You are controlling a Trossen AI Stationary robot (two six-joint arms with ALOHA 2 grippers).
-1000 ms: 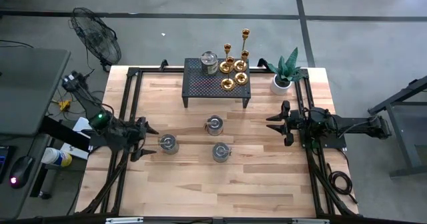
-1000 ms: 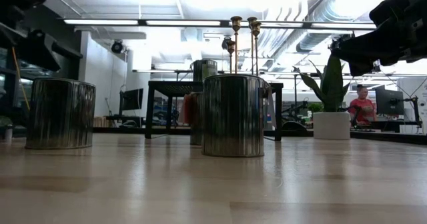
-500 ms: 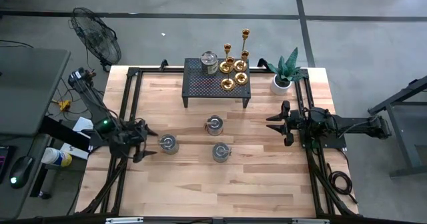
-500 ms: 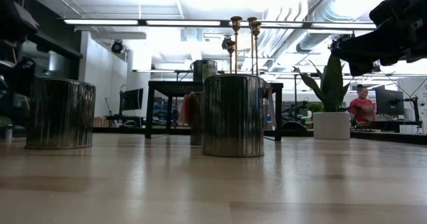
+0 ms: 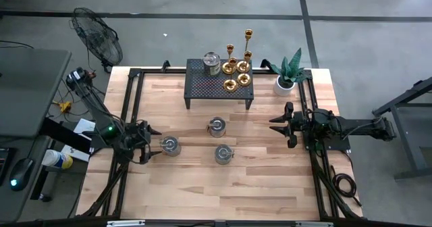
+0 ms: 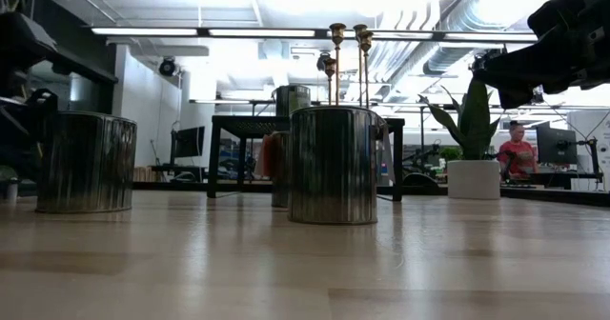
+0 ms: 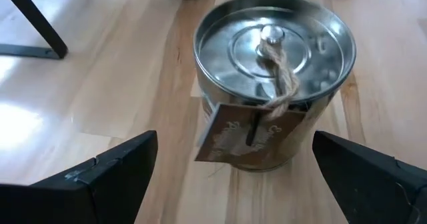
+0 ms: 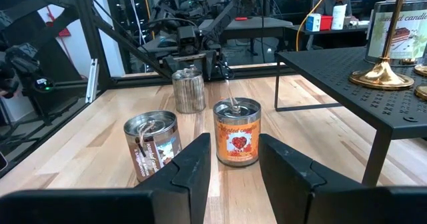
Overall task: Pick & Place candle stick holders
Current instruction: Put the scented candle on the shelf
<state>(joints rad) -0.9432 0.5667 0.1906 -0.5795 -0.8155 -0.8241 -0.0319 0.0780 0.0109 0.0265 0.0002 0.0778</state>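
Observation:
Several gold candle stick holders [image 5: 237,66] stand on their round bases on the right part of a black perforated stand [image 5: 202,86] at the table's far middle. Their tops [image 6: 336,32] show in the low view, and one base [image 8: 383,75] in the right wrist view. My left gripper [image 5: 150,144] is open low at the table's left. A lidded silver tin [image 7: 273,84] stands just ahead of its spread fingers [image 7: 120,167], untouched. My right gripper [image 5: 273,125] waits at the table's right, level and open with nothing between its fingers [image 8: 193,164].
Three tins stand on the wooden table: left [image 5: 169,144], middle [image 5: 217,125] and near [image 5: 223,153]. A fourth tin [image 5: 212,62] sits on the stand. A potted plant [image 5: 287,75] is at the far right. A fan [image 5: 98,38] stands beyond the far left corner.
My left gripper has sunk toward the table next to the leftmost tin and turned a little, staying open. The right arm has kept still, and nothing on the table has moved.

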